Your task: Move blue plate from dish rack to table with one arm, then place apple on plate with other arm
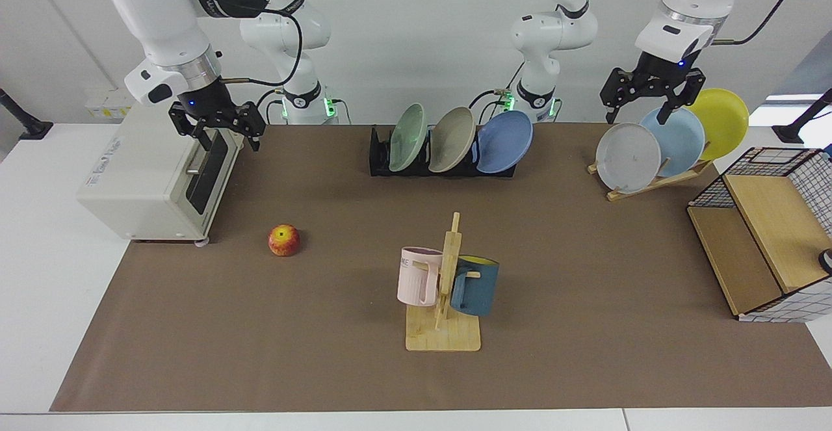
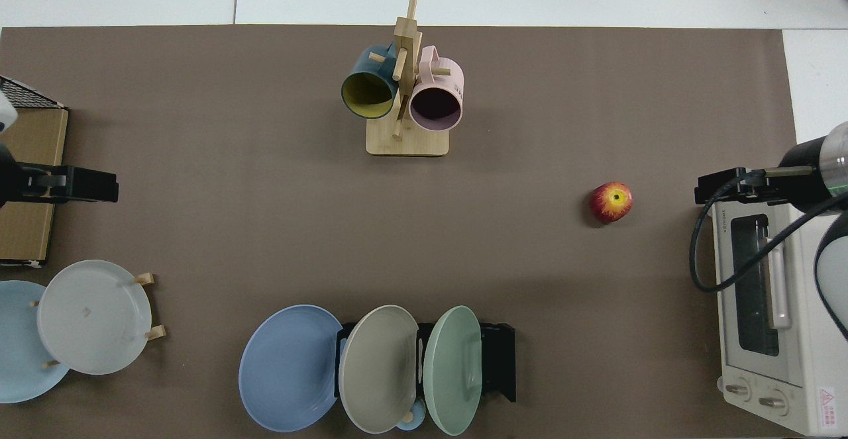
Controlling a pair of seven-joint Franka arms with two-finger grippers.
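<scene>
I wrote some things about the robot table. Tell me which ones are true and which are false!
1. The blue plate stands in the dish rack. True.
2. The apple sits on a plate. False: it lies on the bare mat of the table.
3. The left gripper holds a yellow plate. False: it is open and empty, above the table.
4. The right gripper is open by the toaster oven. True.
5. Two mugs hang on the mug tree. True.
</scene>
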